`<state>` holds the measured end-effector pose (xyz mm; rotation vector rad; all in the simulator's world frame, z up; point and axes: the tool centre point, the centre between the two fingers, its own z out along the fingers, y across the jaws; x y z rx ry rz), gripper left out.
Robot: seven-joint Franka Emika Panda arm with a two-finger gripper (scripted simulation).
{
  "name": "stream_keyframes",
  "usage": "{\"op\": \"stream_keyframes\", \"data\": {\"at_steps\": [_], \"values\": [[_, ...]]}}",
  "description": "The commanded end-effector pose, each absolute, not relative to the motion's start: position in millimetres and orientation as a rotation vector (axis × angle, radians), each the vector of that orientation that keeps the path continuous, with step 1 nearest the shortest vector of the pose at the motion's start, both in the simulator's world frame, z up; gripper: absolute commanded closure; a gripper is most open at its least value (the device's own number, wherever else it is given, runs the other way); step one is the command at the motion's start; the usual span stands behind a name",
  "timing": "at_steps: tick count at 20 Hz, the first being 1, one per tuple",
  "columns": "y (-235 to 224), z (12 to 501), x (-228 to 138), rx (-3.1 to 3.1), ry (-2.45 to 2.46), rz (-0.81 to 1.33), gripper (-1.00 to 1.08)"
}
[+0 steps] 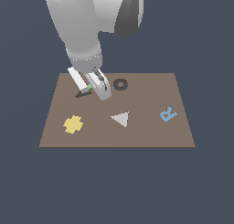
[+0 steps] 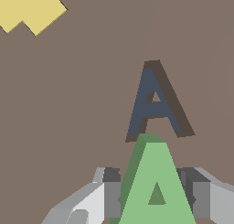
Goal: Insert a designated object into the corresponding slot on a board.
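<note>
Tool (image 2: 155,200) is clamped on the green letter A (image 2: 155,186), one finger on each outer leg, low on the piece. In the exterior view only a sliver of green (image 1: 90,88) shows between the fingers, upper left of the board (image 1: 151,131).

Handling, our read: small, flat, rigid block, likely very light. Squeeze won't deform it. Faces look smooth and the legs are slanted, so we'd expect it could slip or twist in the grip if it snags on an edge. The current hold across both legs looks sensible: symmetric, and it leaves the tip free to lead in.

Slot (image 2: 157,102): dark A-shaped recess, about the letter's size, so clearance is probably tight. In the wrist view the letter's tip overlaps the recess's near end and both point roughly the same way, so yaw looks close. We can't tell whether the piece is above the board or already touching it.

Surface: flat tan-brown board, plain, no visible lip apart from the recesses. We see no table, just dark blue-grey background around the board.

Room: dark ring (image 1: 120,84) sits just beside the tool toward the frame's right. Yellow cross piece (image 1: 73,124), pale triangle (image 1: 121,119) and blue R (image 1: 168,114) are lower in the frame, well apart from the slot. Nothing crowds the approach.
</note>
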<state>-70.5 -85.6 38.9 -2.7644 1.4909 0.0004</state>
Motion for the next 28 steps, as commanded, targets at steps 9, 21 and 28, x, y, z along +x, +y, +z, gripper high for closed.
{"op": "stream_keyframes", "data": {"at_steps": [9,21,28], "values": [[-130.0,40.2,-53.1,-2.823,1.375,0.001,1.08],[-134.0,36.6,-50.2,-2.829,1.365,0.0,1.08],[-133.6,30.2,-50.1,-2.83,1.365,-0.001,-0.92]]}}
